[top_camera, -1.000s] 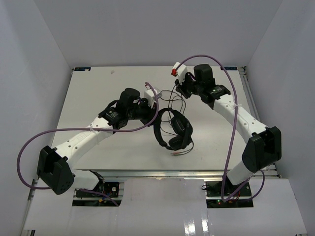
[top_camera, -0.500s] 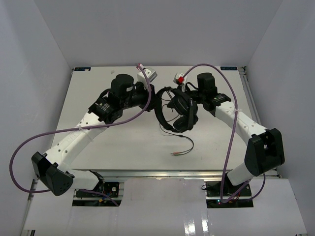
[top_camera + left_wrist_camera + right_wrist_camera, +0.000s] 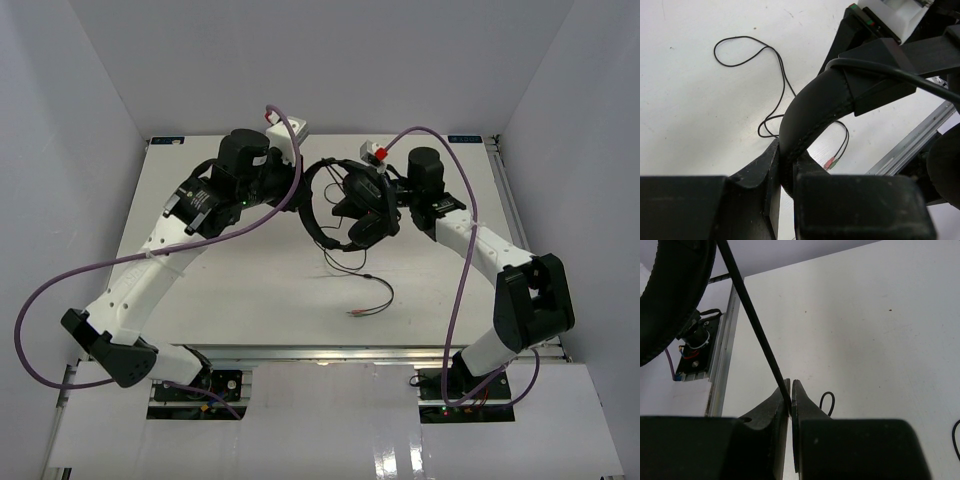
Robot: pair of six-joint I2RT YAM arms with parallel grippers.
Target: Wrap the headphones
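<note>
The black headphones (image 3: pixel 355 205) hang in the air over the far middle of the table, between the two arms. My left gripper (image 3: pixel 300 185) is shut on the curved headband (image 3: pixel 810 107). My right gripper (image 3: pixel 385 190) is shut on the thin black cord (image 3: pixel 757 325) close to an earcup (image 3: pixel 670 295). The cord (image 3: pixel 345 262) trails down from the earcups onto the table in loops (image 3: pixel 747 50). Its reddish and green plugs (image 3: pixel 358 312) lie near the front edge and also show in the left wrist view (image 3: pixel 831 162).
The white table (image 3: pixel 200 270) has a metal rail (image 3: pixel 330 350) along its near edge and white walls on three sides. Thick purple arm cables (image 3: pixel 120 265) arc beside both arms. The right arm's gripper (image 3: pixel 890 55) fills the upper right of the left wrist view.
The left arm has lifted the headphones higher and carried them back toward the far middle. The left gripper rose and swung back. The cord now hangs, with the plugs left near the front.
</note>
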